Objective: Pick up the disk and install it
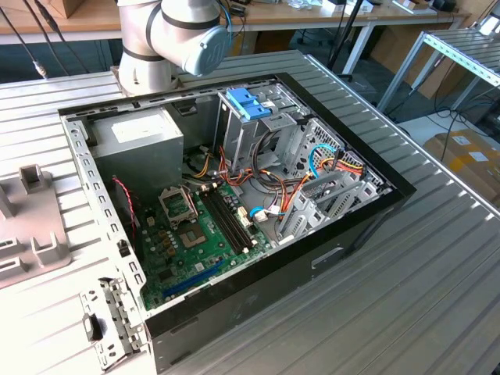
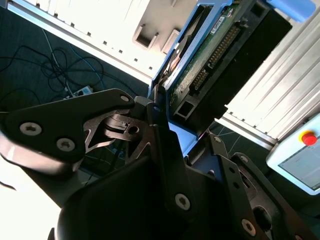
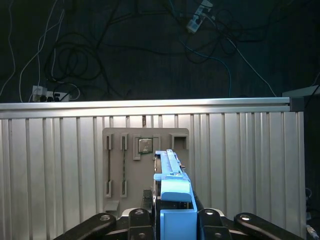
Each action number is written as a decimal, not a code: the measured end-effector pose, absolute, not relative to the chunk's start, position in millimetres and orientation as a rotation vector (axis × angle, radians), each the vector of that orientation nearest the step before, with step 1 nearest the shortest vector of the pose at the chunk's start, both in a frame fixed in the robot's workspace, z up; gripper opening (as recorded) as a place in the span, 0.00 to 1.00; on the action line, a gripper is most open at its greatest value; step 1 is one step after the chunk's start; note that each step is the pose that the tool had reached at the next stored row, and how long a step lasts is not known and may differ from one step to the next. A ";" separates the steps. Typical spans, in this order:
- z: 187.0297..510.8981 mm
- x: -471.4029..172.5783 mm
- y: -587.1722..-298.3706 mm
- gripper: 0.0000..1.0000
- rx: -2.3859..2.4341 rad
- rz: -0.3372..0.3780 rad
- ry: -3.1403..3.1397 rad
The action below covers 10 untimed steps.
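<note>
My gripper (image 3: 172, 222) is shut on the disk (image 3: 172, 187), which stands edge-on between the fingers (image 3: 142, 217) in the first wrist view, its bright blue rail and end tab facing the camera. In the second wrist view the disk (image 2: 220, 55) shows its green circuit board, dark connector end and blue side rail, held in the gripper (image 2: 190, 137). The disk hangs above the ribbed metal table (image 3: 240, 160), over a grey fixture plate (image 3: 117, 165). In the exterior view the open computer case (image 1: 367, 226) lies on the table, with the arm (image 1: 172, 39) at its far side.
Inside the case are a green motherboard (image 1: 195, 234), a power supply (image 1: 141, 141) and a metal drive cage with a light blue latch (image 1: 248, 101). A grey fixture (image 1: 31, 219) lies at the exterior view's left. Cables (image 3: 60, 65) lie on the dark floor beyond the table edge.
</note>
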State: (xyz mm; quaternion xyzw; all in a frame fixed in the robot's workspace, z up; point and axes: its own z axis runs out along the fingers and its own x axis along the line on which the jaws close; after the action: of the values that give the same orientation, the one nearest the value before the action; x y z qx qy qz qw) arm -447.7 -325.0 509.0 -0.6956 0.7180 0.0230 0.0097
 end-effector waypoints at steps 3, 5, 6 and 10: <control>509.0 -447.5 -326.0 0.37 -2.172 0.072 2.242; 509.0 -447.5 -326.1 0.37 -2.172 0.072 2.242; 509.0 -447.4 -326.4 0.37 -2.172 0.072 2.242; 509.0 -445.1 -330.8 0.37 -2.172 0.072 2.242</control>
State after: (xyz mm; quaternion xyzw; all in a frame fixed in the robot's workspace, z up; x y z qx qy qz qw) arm -445.1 -330.8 509.0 -0.6956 0.7180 0.0230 0.0097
